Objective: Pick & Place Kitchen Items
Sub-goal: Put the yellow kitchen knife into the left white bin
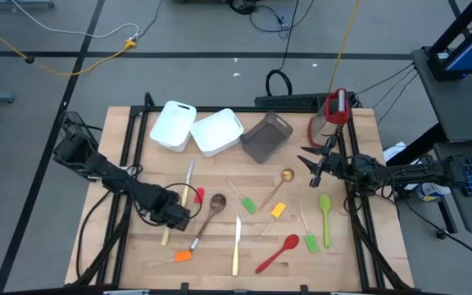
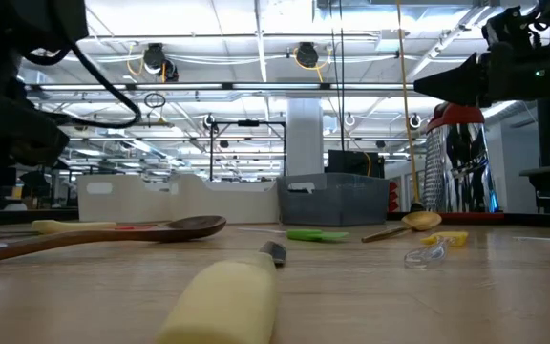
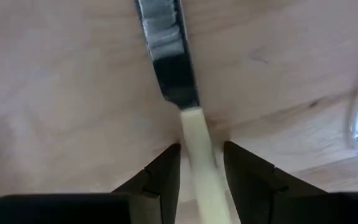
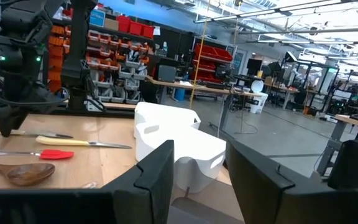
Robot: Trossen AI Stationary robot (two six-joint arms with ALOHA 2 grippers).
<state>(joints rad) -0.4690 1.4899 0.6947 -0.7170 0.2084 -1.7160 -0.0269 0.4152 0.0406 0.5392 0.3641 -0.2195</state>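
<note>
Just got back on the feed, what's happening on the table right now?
The left gripper is down at the table's left side, its open fingers straddling the pale handle of a knife that lies flat on the wood. The right gripper waits raised at the right side, open and empty. The other utensils lie scattered; nothing is lifted.

From overhead I get even, bright light on the table (image 1: 220, 246), with only soft, short shadows under the utensils. At table height, the ceiling strip lights (image 2: 256, 38) glare white, and the pale knife handle (image 2: 222, 301) nearest the lens is a soft blur. My left wrist feed is washed pale and smeared, the knife blade (image 3: 166, 56) streaked with reflections. The right wrist feed looks crisp far off, its near fingers (image 4: 151, 180) soft.
</note>
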